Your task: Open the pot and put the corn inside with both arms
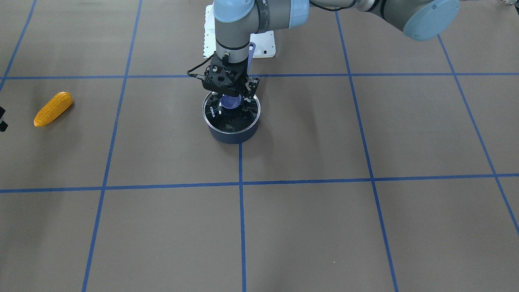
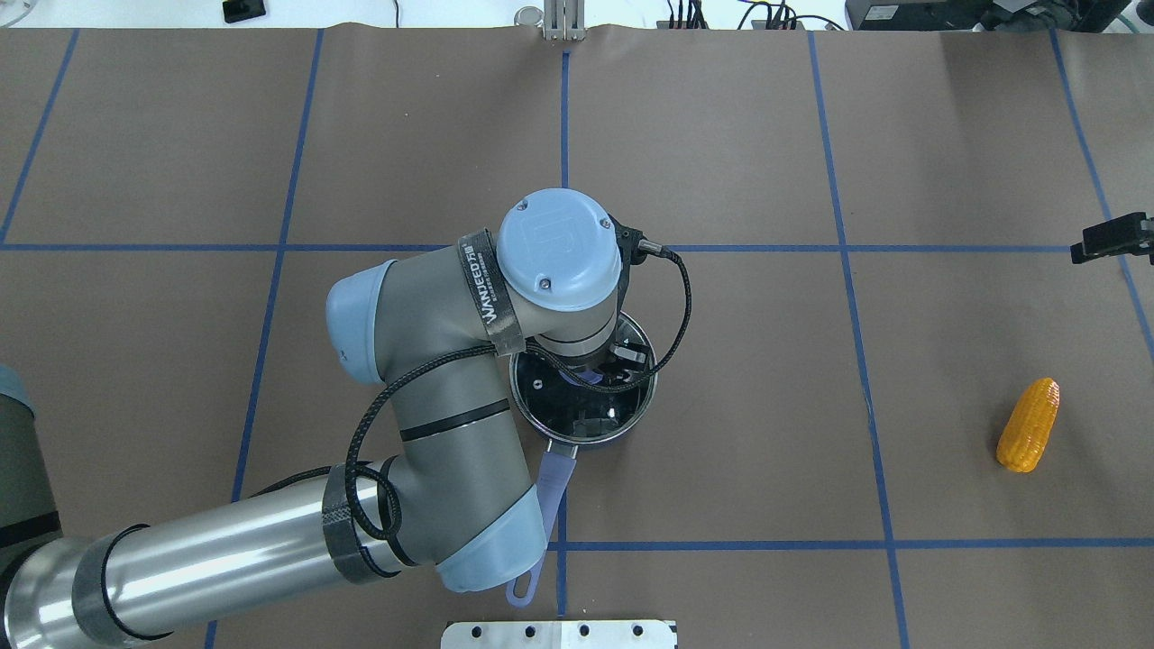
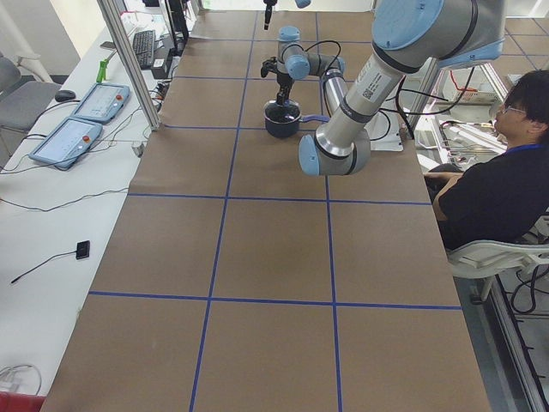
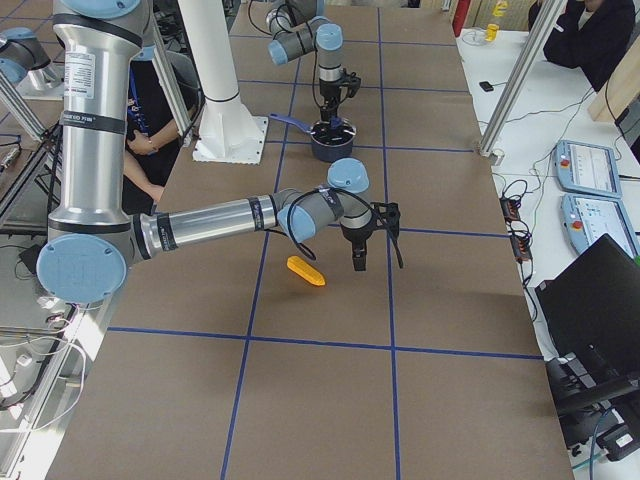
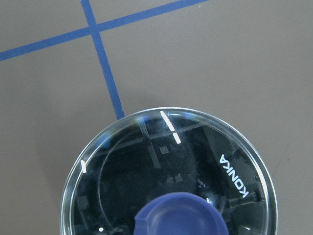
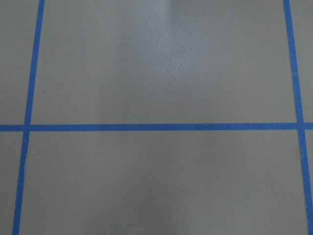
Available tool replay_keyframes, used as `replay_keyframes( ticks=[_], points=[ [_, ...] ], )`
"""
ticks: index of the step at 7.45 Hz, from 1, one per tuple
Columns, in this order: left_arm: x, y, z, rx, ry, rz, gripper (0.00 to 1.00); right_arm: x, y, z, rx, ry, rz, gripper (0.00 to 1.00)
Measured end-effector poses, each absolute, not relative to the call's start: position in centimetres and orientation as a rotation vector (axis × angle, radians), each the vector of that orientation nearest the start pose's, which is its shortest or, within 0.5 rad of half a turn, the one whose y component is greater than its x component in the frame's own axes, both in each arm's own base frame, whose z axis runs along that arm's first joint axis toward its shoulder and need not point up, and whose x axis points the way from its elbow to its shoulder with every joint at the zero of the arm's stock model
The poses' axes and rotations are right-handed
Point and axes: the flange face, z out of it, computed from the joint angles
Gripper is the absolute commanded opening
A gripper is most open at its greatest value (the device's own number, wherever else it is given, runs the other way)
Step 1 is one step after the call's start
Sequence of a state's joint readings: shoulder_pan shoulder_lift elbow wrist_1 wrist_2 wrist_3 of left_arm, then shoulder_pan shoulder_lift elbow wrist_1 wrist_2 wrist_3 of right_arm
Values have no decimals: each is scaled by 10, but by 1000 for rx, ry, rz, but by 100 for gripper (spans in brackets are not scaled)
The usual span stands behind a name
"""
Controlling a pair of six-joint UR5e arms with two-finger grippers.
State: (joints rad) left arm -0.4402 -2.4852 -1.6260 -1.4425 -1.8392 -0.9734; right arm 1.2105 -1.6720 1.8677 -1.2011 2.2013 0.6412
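Observation:
The navy pot (image 1: 233, 132) stands mid-table with its glass lid (image 1: 227, 121) on it and its purple-blue handle (image 2: 552, 482) pointing toward the robot's base. My left gripper (image 1: 233, 99) hangs straight down over the lid. Its jaws look open, one on each side of the purple knob (image 5: 180, 215). The orange-yellow corn (image 2: 1029, 425) lies on the table far to my right and also shows in the front view (image 1: 53, 108). My right gripper (image 2: 1113, 236) hovers beyond the corn, apart from it. It shows plainly in the right view, but I cannot tell whether its jaws are open or closed.
The brown table surface (image 1: 308, 227) is marked with blue tape lines. The white base block (image 1: 265, 46) sits behind the pot. Operators sit at the table's sides (image 3: 502, 172). Control pendants (image 3: 81, 120) lie on the far bench.

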Motion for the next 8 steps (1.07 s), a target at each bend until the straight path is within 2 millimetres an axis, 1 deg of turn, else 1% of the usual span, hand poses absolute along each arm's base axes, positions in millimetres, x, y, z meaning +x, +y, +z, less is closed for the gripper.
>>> replay_keyframes(
  ticks=[1, 2, 3, 4, 5, 6, 7, 8],
  points=[
    [582, -392, 85, 199, 859, 261, 7, -96, -465, 524, 184, -800, 86, 100],
    [578, -390, 81, 205, 869, 263, 0, -96, -465, 524, 184, -800, 86, 100],
    [570, -388, 75, 215, 883, 263, 0, -96, -465, 524, 183, -800, 85, 100],
    [558, -387, 68, 228, 901, 261, 0, -96, -465, 524, 183, -801, 85, 100],
    [541, -389, 65, 243, 913, 253, 0, -97, -465, 524, 183, -801, 84, 100],
    [515, -392, 72, 256, 919, 247, 0, -98, -465, 523, 185, -802, 81, 100],
    [483, -399, 91, 271, 915, 258, 0, -100, -465, 522, 185, -804, 78, 100],
    [452, -407, 114, 291, 901, 288, 0, -103, -464, 521, 184, -808, 76, 100]
  ],
)
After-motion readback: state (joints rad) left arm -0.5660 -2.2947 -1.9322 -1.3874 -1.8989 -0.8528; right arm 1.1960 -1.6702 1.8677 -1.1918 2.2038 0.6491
